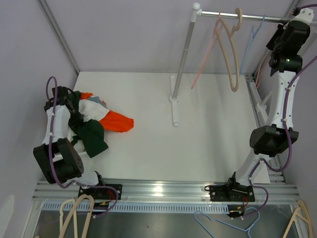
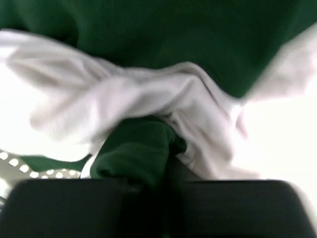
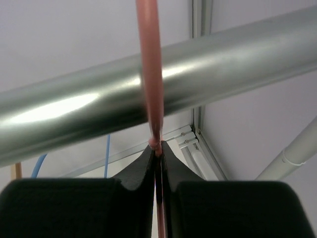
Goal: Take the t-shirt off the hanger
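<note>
The t-shirt [image 1: 106,119], green, white and orange, lies crumpled in and over a white basket at the left, with no hanger visible in it. My left gripper [image 1: 74,116] sits on its left side. In the left wrist view the gripper [image 2: 163,183] is shut on a bunched green fold of the t-shirt [image 2: 138,153]. My right gripper [image 1: 296,20] is raised at the right end of the rail [image 1: 257,17]. In the right wrist view it [image 3: 157,148] is shut on the hook of a salmon-pink hanger [image 3: 150,74] that hangs over the rail [image 3: 223,74].
The rack's pole [image 1: 182,59] and base [image 1: 174,109] stand mid-table. A pink hanger [image 1: 208,49], a beige hanger [image 1: 233,54] and a blue hanger [image 1: 250,39] hang on the rail. More hangers lie below the front edge: beige [image 1: 74,213], blue [image 1: 228,225], beige [image 1: 297,220].
</note>
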